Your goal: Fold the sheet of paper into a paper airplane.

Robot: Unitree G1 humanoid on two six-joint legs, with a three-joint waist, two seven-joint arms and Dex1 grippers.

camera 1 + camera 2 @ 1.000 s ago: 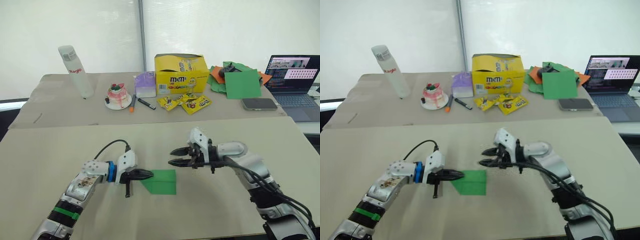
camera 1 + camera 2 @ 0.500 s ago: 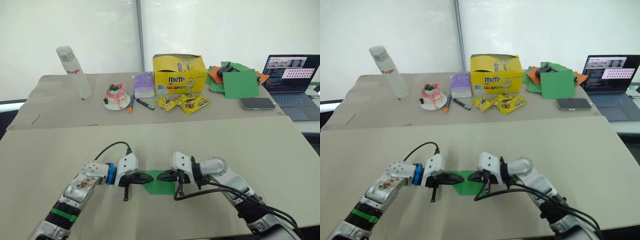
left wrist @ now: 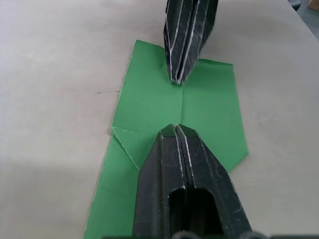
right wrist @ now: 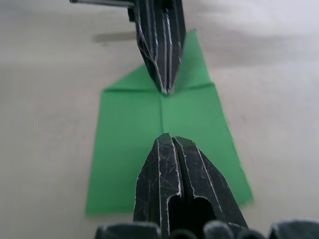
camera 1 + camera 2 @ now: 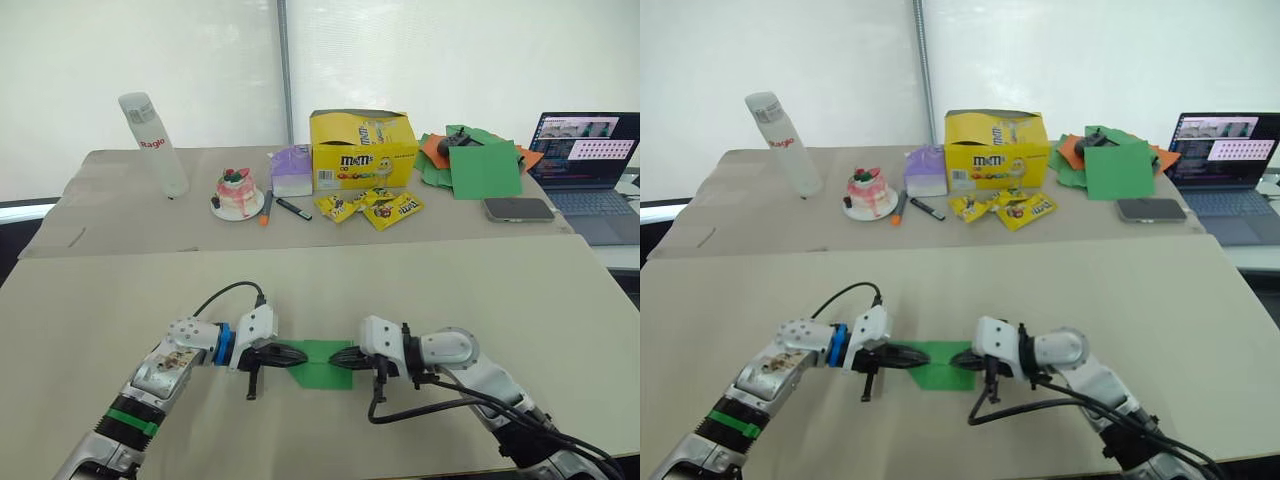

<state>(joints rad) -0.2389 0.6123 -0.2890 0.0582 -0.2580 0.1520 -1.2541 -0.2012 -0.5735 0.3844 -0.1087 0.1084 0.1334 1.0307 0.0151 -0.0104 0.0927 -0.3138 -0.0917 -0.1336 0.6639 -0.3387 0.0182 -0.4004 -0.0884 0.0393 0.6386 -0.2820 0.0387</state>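
Both arms reach inward, low and nearly level. The left gripper (image 5: 296,352) and right gripper (image 5: 340,355) point tip to tip, each with fingers pressed together.

One green sheet of paper (image 5: 320,362), two end effectors: left (image 5: 297,353), right (image 5: 340,355), one bottle (image 5: 153,144), one laptop (image 5: 585,160).

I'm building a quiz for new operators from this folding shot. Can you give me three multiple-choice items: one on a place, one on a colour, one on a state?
1. Where does the sheet of paper lie?
A. between the two hands
B. on the laptop
C. beside the bottle

2. What colour is the candy box on the far table?
A. red
B. yellow
C. blue

3. How do the left hand and right hand stand?
A. both wide open
B. one open
C. both shut, tips on the paper

Answers: 1 A, tips meet it from both sides. 2 B, plainly yellow. 3 C, wrist views show closed fingers.
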